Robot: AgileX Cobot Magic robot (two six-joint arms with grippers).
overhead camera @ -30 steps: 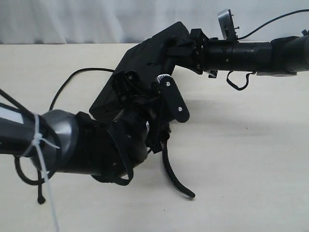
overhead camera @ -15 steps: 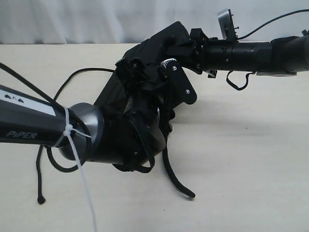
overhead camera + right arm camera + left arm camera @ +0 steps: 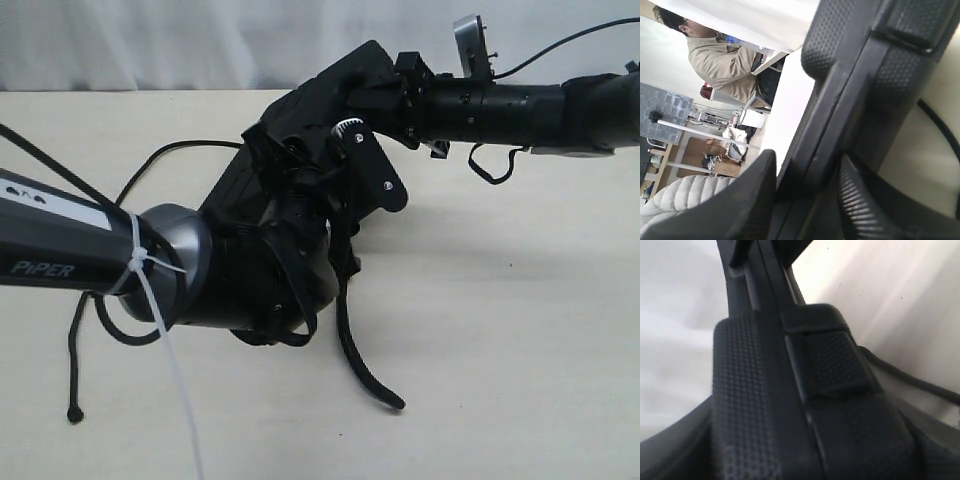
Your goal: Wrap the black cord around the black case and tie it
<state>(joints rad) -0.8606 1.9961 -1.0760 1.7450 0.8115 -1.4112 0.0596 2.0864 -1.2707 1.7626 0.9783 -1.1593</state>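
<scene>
The black case point(image 3: 300, 120) is tilted up off the table. My right gripper point(image 3: 378, 95) is shut on its upper corner, and the right wrist view shows the case edge point(image 3: 850, 95) clamped in the gripper point(image 3: 807, 195). My left gripper point(image 3: 315, 155) straddles the case's near edge. In the left wrist view the latch side of the case point(image 3: 790, 390) fills the picture and hides the fingers' contact. The black cord point(image 3: 150, 160) arcs out from behind the case, passes the left arm and ends in a knot point(image 3: 73, 412). The cord point(image 3: 920, 382) lies on the table beyond the case.
A thicker curved black strip point(image 3: 365, 375) hangs from under the case down to the beige table point(image 3: 520, 330). The bulky left arm point(image 3: 150, 265), with a white zip tie, crosses the front left. A white curtain backs the table.
My left arm has shifted slightly, and its gripper has closed partway on the case's edge. The cord's knotted end slid slightly left. The right arm and case have barely moved.
</scene>
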